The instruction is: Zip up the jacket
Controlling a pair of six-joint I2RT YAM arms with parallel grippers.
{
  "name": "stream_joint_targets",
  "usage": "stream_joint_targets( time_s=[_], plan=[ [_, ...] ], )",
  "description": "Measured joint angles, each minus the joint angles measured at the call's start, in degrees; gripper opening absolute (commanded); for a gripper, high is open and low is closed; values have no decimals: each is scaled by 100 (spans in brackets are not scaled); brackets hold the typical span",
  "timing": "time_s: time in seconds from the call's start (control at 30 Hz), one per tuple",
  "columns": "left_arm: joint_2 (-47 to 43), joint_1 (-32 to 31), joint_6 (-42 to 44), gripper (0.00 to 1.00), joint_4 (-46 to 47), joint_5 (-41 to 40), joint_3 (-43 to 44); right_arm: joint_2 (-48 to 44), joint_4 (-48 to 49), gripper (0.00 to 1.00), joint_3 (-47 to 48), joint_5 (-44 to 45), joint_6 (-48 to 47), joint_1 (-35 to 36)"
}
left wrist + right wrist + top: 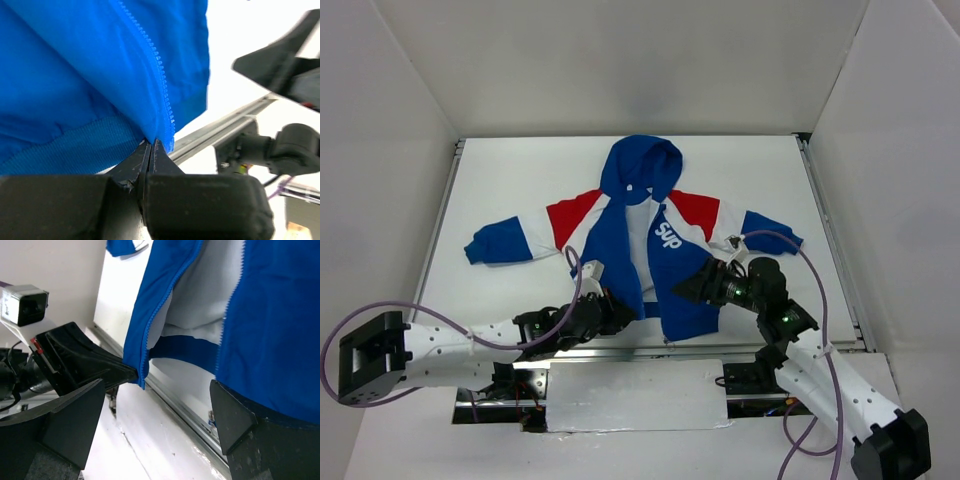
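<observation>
Smooth cloth jacket (75, 75), matt plastic left claw (151, 145)

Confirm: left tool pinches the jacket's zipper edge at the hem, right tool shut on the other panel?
Not quite. The right wrist view shows the right tool open, jaws wide, gripping nothing. The left tool does pinch the jacket by its zipper edge at the hem.

Between left pincer (151, 146) and right pincer (157, 385) the jacket (672, 300) blocks passage; table (740, 165) beside the hood lies open.
</observation>
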Motion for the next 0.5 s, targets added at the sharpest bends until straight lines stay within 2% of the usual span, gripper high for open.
stream_joint_targets(
  time_s=[0.23,0.5],
  plan=[
    [-271,7,114,0,704,37,-238,437,1408,86,-546,-74,680,420],
    [-472,17,313,0,1438,181,-608,848,2070,80,-546,457,942,1344]
  ],
)
